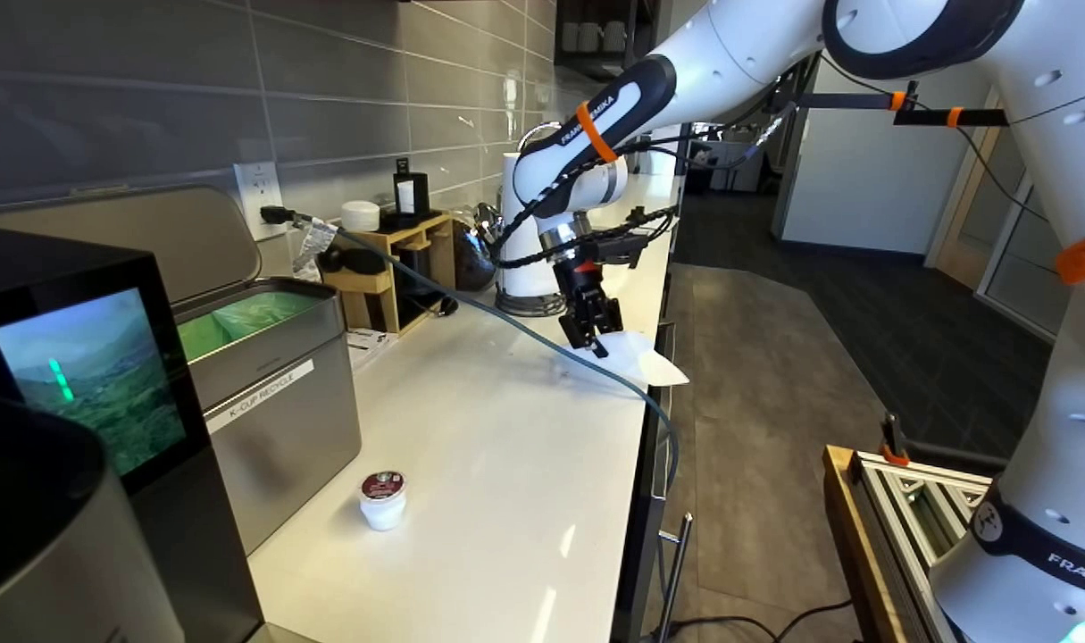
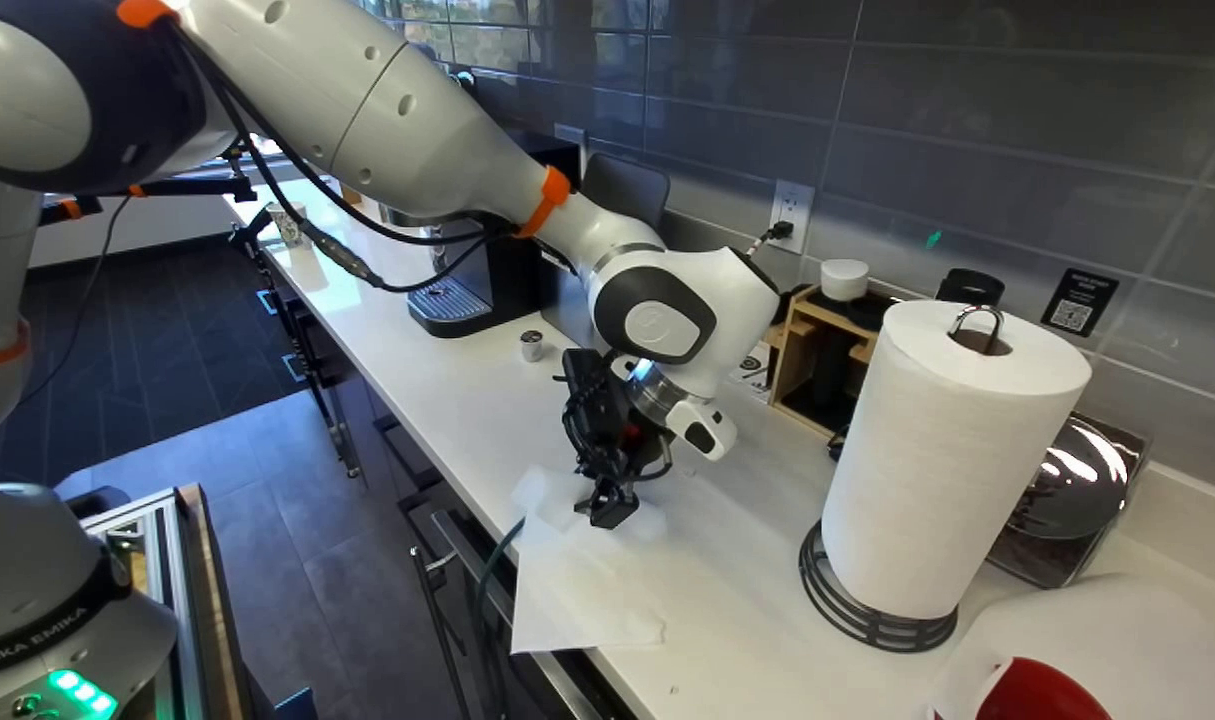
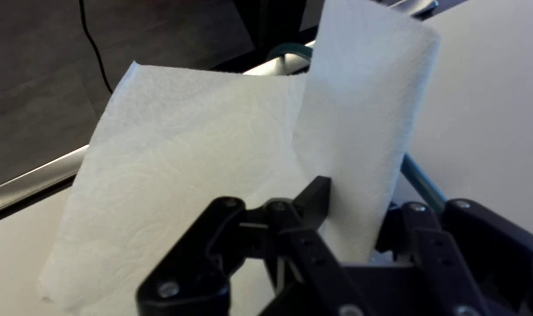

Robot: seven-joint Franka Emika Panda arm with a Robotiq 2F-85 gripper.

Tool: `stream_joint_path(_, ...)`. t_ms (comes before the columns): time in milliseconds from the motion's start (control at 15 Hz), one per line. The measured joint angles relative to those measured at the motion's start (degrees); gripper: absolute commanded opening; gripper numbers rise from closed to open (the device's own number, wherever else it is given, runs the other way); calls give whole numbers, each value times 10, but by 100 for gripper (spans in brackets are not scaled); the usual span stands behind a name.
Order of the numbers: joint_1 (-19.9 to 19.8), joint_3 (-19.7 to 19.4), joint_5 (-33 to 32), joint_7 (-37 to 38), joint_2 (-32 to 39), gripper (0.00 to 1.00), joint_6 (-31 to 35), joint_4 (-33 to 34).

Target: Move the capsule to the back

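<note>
At far left in an exterior view stands the machine (image 1: pixel 189 527), black, its screen (image 1: pixel 95 384) lit with a green landscape. Next comes the bin (image 1: pixel 292 429), lid (image 1: pixel 167 237) raised, a green liner (image 1: pixel 247 314) showing inside (the label (image 1: pixel 261 393) in front reads K-CUP RECYCLE). Just beside the bin, yet apart from it, the capsule (image 1: pixel 383 502) stands upright on the white counter (image 1: pixel 506 500), dark brown top above a pale body; both exterior views show it well apart from the gripper (image 3: pixel 354 210). Farther along, by the wall, the rack (image 1: pixel 362 281) bears a white jar (image 1: pixel 360 216) and a black bottle (image 1: pixel 412 192). Past the rack stands the roll (image 2: pixel 957 460), upright. Next, the gripper points down near the counter's front edge, clenched on the sheet (image 3: pixel 178 175): the wrist view shows a white fold rising between its fingers (image 3: pixel 314 202), and part of the sheet juts past the edge. A bluish cord (image 3: pixel 424 183) crosses the counter and drops over that edge. The arm (image 1: pixel 747 49), white with orange straps, extends from the right.
</note>
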Motion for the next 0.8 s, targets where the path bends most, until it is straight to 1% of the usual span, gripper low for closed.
stream_joint_path(200, 0, 0, 51, 66, 0, 3, 3, 5)
stream_joint_path(400, 2, 0, 87, 138, 0, 3, 28, 4)
stream_joint_path(800, 23, -18, 95, 296, 15, 3, 129, -6)
